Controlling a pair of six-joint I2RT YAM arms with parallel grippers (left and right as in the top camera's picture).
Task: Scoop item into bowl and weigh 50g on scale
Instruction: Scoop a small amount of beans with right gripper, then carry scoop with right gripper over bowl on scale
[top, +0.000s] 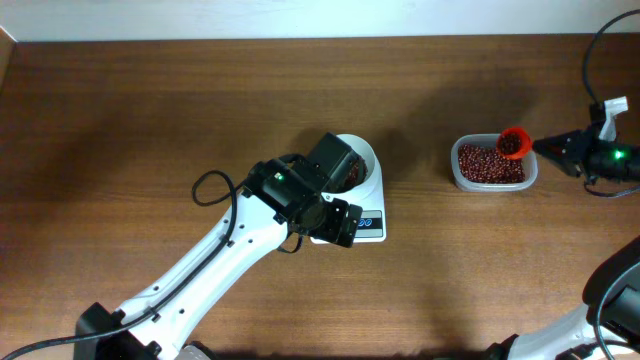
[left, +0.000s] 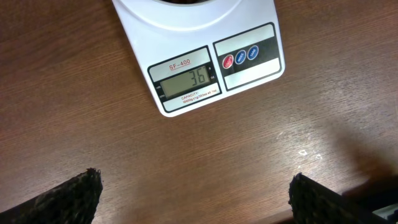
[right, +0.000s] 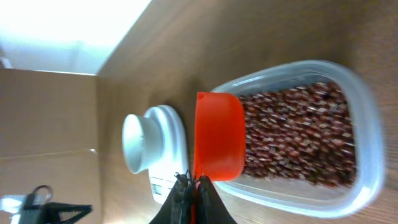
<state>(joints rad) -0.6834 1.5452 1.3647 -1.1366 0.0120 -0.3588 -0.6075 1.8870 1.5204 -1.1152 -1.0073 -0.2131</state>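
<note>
The white scale (top: 372, 222) stands mid-table with the white bowl (top: 364, 152) on it; some beans show in the bowl beside my left arm. In the left wrist view the scale (left: 205, 68) reads 36. My left gripper (left: 196, 193) is open and empty above the bare table in front of the scale. Dark red-brown beans (top: 490, 165) fill a clear tub (top: 493, 183) at right. My right gripper (top: 548, 146) is shut on the handle of an orange-red scoop (top: 512, 142) holding beans over the tub. In the right wrist view the scoop (right: 219, 134) hangs by the beans (right: 298, 134), with the bowl (right: 140, 143) beyond.
The left arm (top: 220, 260) stretches from the front edge to the scale and covers part of the bowl. A black cable (top: 592, 50) loops at the far right. A pale wall runs along the table's back edge.
</note>
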